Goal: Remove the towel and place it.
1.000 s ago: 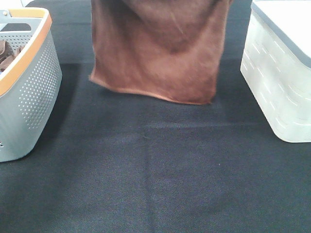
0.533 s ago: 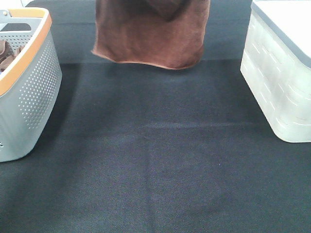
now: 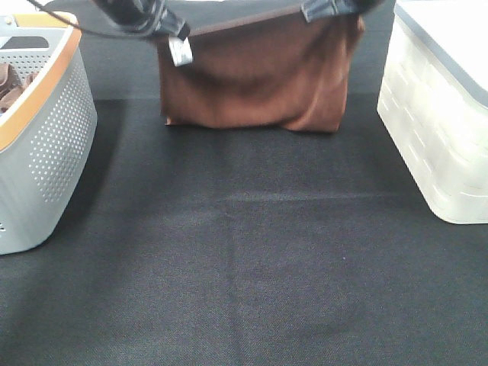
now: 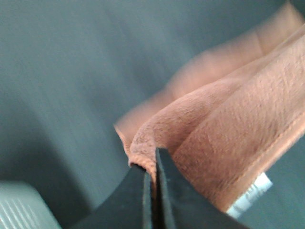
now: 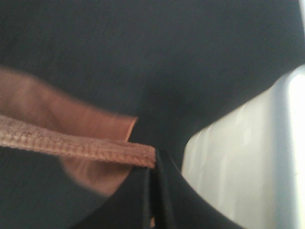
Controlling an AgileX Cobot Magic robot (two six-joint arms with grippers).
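My left tool [image 4: 151, 164] and right tool [image 5: 153, 164] each pinch a top corner of the towel [image 3: 255, 76], hanging between and below them, hem meeting the counter [image 3: 252, 252]. Removal looks done; laying it flat and letting go remain.

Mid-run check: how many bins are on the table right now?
2. A grey perforated basket with an orange rim sits at the left edge; a white bin stands at the right edge. The towel hangs between them and could hide something behind it.
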